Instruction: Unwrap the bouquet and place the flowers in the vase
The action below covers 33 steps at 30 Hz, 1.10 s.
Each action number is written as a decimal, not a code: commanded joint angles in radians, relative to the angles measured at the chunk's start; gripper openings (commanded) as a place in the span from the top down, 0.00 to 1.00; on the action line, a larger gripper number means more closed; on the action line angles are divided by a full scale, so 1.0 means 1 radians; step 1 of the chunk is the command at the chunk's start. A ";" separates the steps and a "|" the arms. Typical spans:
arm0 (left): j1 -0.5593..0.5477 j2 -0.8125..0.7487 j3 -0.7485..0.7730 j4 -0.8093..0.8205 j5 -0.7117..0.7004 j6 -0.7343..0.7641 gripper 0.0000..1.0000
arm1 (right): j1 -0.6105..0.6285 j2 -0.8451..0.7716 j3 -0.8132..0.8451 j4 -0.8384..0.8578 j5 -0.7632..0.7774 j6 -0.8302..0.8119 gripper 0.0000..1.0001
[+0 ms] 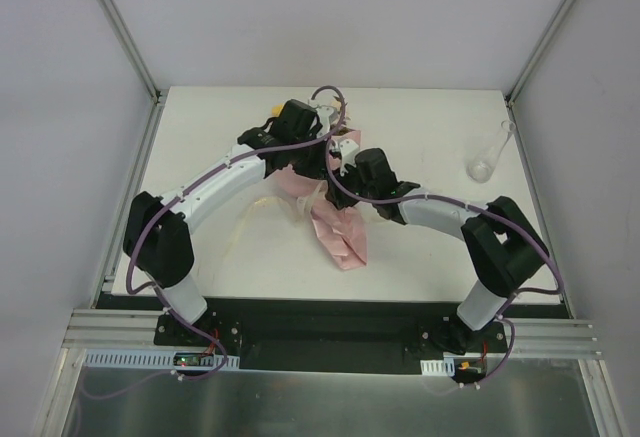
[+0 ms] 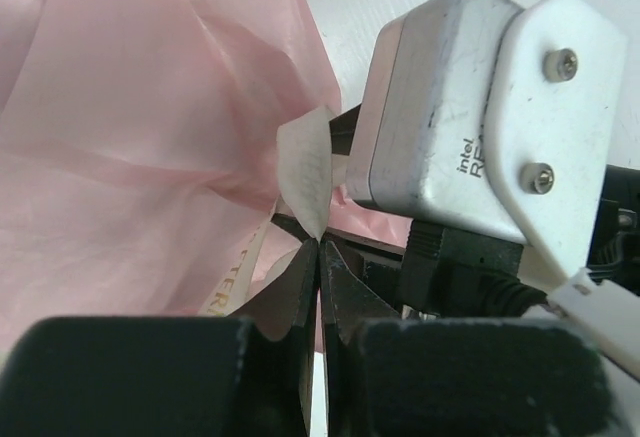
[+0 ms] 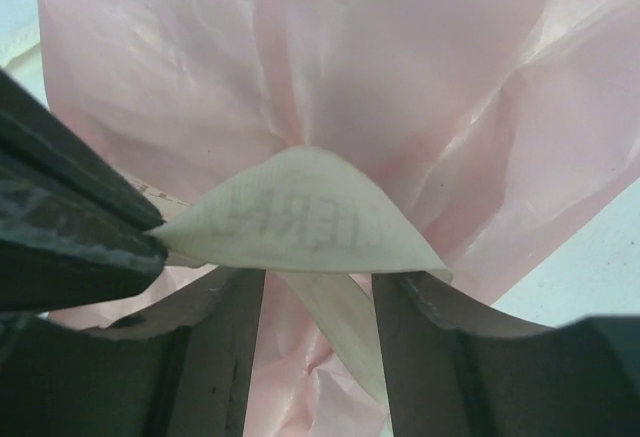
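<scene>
Pink wrapping paper is covering the bouquet (image 1: 338,229), which is lying flat; we are judging it not yet untied. The vase (image 1: 487,157) is standing well apart to the bouquet's right, waiting for stems. Over the bouquet's waist, the left gripper (image 2: 318,257) is pinching the ribbon (image 3: 300,222) loop, jaws pressed together, holding it up clear of the paper. The right gripper (image 3: 320,292) is straddling that loop with jaws parted, presumably to take it and pull the bow loose.
</scene>
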 commanded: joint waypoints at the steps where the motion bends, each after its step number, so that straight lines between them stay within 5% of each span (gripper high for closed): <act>1: 0.009 0.012 0.008 0.058 0.044 -0.040 1.00 | 0.018 -0.020 -0.031 0.097 -0.101 -0.040 0.55; 5: 0.016 0.026 0.008 0.057 0.044 -0.047 1.00 | 0.018 -0.040 -0.063 0.114 -0.121 -0.023 0.70; 9: 0.026 0.026 0.006 0.057 0.033 -0.047 1.00 | 0.018 -0.087 -0.113 0.134 -0.067 0.023 0.99; 15: 0.044 0.009 -0.008 0.057 -0.039 -0.066 1.00 | 0.015 -0.217 -0.210 0.148 0.103 0.170 0.99; 29: 0.062 -0.037 -0.032 0.057 -0.134 -0.076 1.00 | -0.083 -0.319 -0.249 -0.205 0.558 0.543 0.99; 33: 0.062 -0.046 -0.032 0.057 -0.139 -0.063 1.00 | -0.133 -0.313 -0.267 -0.288 0.577 0.578 0.99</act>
